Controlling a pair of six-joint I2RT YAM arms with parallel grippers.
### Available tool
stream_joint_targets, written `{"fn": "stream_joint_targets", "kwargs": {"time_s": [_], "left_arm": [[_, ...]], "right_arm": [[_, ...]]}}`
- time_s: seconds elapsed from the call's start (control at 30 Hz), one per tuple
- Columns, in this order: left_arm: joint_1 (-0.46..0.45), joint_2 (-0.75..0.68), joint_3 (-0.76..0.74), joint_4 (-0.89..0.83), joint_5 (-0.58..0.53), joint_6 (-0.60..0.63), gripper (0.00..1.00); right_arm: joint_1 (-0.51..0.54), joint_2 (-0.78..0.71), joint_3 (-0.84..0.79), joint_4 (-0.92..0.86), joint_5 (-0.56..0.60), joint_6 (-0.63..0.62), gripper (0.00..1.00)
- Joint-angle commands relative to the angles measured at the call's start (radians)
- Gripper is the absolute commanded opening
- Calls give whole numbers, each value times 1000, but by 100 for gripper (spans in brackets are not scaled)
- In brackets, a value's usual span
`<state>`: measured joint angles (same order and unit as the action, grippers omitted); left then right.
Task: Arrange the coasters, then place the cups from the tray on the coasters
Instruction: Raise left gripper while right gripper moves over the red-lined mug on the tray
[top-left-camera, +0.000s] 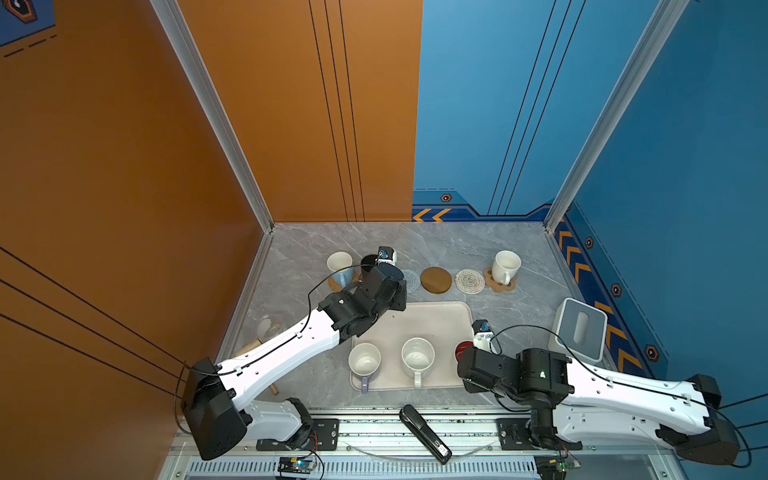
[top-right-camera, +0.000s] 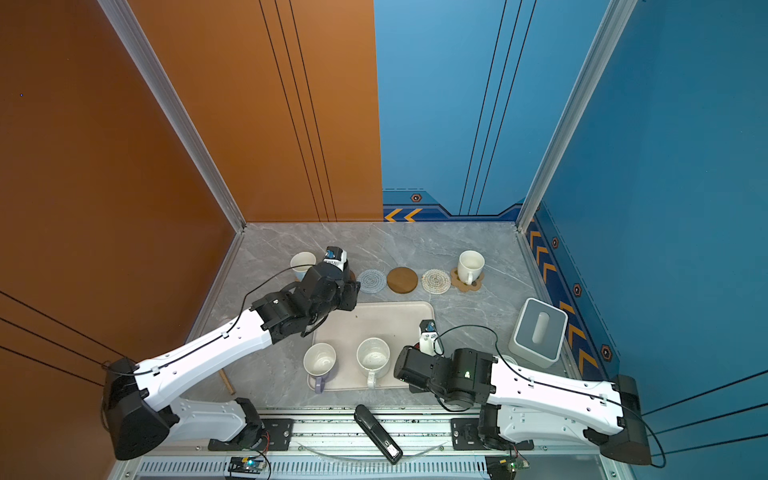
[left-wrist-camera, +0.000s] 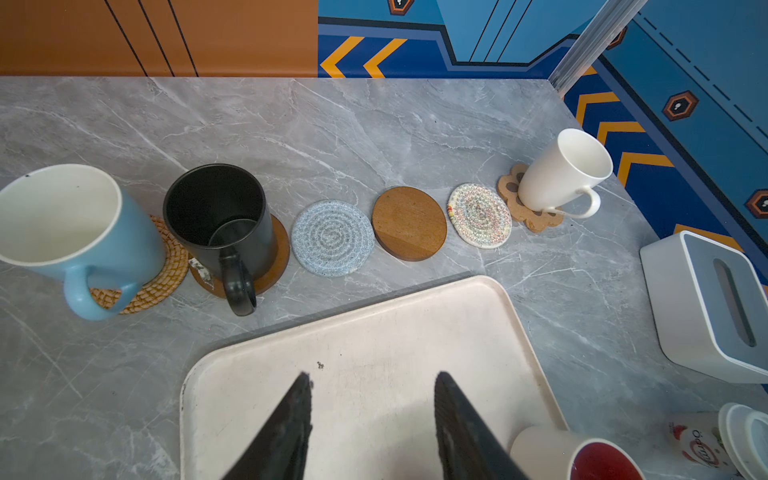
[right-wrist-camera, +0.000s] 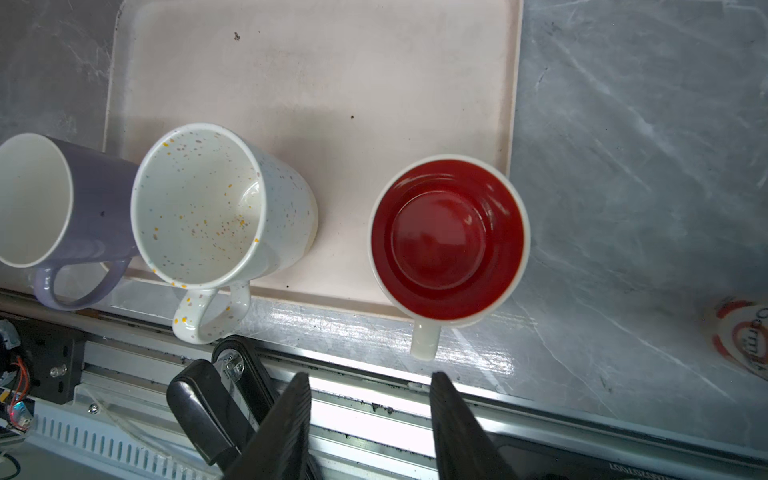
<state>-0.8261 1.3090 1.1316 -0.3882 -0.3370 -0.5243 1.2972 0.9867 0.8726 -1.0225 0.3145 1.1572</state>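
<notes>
Six coasters lie in a row at the back. A light blue cup (left-wrist-camera: 75, 232) stands on the rattan coaster (left-wrist-camera: 166, 266), a black cup (left-wrist-camera: 220, 220) on a wooden disc (left-wrist-camera: 278, 257), a plain white cup (left-wrist-camera: 565, 170) on the paw coaster (left-wrist-camera: 536, 220). The grey-blue coaster (left-wrist-camera: 332, 237), the brown disc (left-wrist-camera: 409, 223) and the whitish coaster (left-wrist-camera: 478, 216) are bare. On the tray (top-left-camera: 436, 324) stand the lavender cup (right-wrist-camera: 95, 199), the speckled cup (right-wrist-camera: 199, 203) and the red-inside cup (right-wrist-camera: 449, 237). My left gripper (left-wrist-camera: 372, 382) hangs open over the tray's far part. My right gripper (right-wrist-camera: 370, 378) is open, just short of the red-inside cup's handle (right-wrist-camera: 424, 340).
A white box-like stand (top-left-camera: 579, 328) sits at the right, with a white lidded jar (left-wrist-camera: 706, 449) near it. A black stapler-like object (top-left-camera: 424, 432) lies on the front rail. A clear glass jar (top-left-camera: 268, 326) and a wooden stick are at the left.
</notes>
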Motion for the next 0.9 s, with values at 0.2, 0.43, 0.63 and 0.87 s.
{"fn": "stream_joint_targets", "kwargs": {"time_s": [0.2, 0.43, 0.63, 0.87], "left_arm": [[-11, -12, -59, 22, -2, -25, 49], [-8, -30, -85, 39, 16, -37, 49], [-7, -30, -95, 43, 26, -46, 49], [-5, -39, -95, 44, 22, -48, 49]], "right_arm": [[21, 16, -84, -41, -29, 134, 45], [-8, 15, -128, 24, -48, 136, 43], [-43, 28, -155, 84, -73, 117, 43], [-89, 53, -163, 105, -93, 80, 43]]}}
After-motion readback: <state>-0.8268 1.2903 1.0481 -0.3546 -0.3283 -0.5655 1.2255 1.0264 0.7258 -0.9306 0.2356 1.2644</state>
